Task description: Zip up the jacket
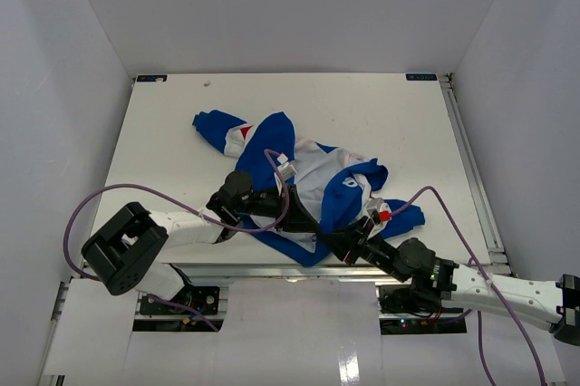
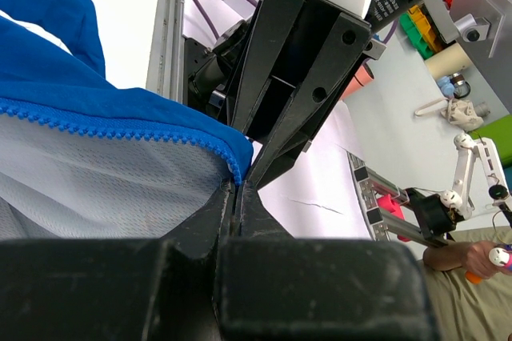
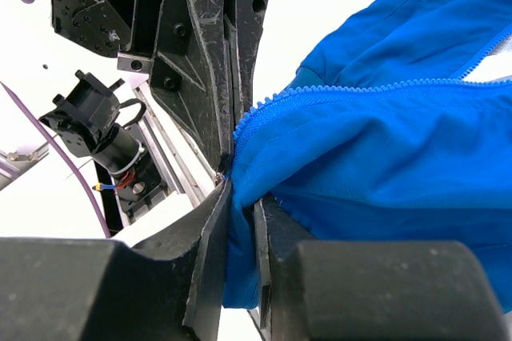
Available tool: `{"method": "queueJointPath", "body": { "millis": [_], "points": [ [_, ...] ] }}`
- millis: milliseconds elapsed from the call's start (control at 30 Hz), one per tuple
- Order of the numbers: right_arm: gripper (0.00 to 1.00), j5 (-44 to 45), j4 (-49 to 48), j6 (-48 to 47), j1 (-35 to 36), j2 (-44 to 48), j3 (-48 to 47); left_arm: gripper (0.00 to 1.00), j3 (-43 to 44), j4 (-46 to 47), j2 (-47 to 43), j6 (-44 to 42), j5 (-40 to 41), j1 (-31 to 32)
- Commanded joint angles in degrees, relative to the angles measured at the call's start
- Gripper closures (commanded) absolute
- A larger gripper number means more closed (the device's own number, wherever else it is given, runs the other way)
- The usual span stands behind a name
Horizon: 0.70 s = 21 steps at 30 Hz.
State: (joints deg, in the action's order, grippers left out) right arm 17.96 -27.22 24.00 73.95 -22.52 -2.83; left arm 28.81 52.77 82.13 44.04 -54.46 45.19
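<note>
Top external view showed the jacket [image 1: 308, 178] crumpled on the table [image 1: 408, 114]; left gripper [image 2: 238, 197] and right gripper [image 3: 240, 217] each pinched its blue zipper edge, tips nearly meeting.

White table [image 1: 362, 114], white walls [image 1: 290, 5], beige roll [image 2: 450, 59].

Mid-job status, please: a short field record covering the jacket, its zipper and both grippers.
jacket: crumpled and open on the table, pale mesh lining showing
zipper teeth: blue, running along a loose front edge, not joined
left gripper: shut on the jacket edge where the teeth end
right gripper: closed on a fold of blue fabric below a row of teeth
gripper spacing: nearly tip to tip at the jacket's near hem
task state: not yet zipped
</note>
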Motion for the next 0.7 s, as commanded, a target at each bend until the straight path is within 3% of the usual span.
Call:
{"method": "queueJointPath", "body": {
  "millis": [0, 333, 533, 667],
  "points": [
    [0.77, -0.2, -3.5, -0.1, 0.0, -0.4, 1.4, 1.00, -0.3, 2.1, -1.4, 0.1, -1.1, 0.2],
    [0.75, -2.7, -3.5, -0.3, 0.1, -3.2, 0.8, 1.00, -0.2, 0.6, -2.1, -0.6, -0.7, 0.2],
    [0.90, -1.3, -3.3, -0.4, 0.0, -2.8, 1.0, 1.00, -0.2, -0.3, -2.6, -1.2, -0.6, 0.3],
    [0.92, -1.0, -2.9, -0.5, 0.1, -2.5, 1.0, 1.00, -0.2, -0.7, -2.3, -1.5, -0.3, 0.2]
  ]
}}
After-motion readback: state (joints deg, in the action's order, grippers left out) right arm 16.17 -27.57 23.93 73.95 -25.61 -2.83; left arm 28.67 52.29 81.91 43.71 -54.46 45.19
